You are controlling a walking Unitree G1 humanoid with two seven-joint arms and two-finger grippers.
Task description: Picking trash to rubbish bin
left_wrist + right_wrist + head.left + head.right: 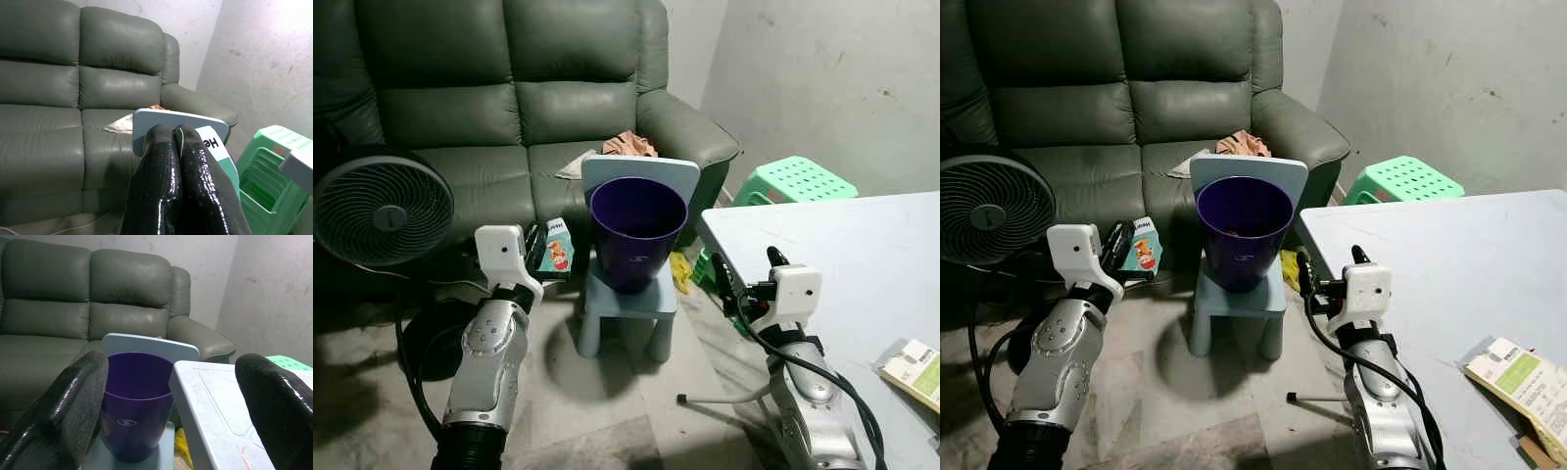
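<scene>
Left eye view: left gripper (540,247) clamps a small carton (557,246) left of the purple bin (636,230), seemingly ready to drop it in; right gripper (744,279) gapes empty.

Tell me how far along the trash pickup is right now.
Done: the left gripper has picked up a small teal carton and is shut on it. In hand: it holds the carton beside the purple bin on the small blue chair, not yet over the rim. Left: drop it in. The right gripper is open, holding nothing.
</scene>
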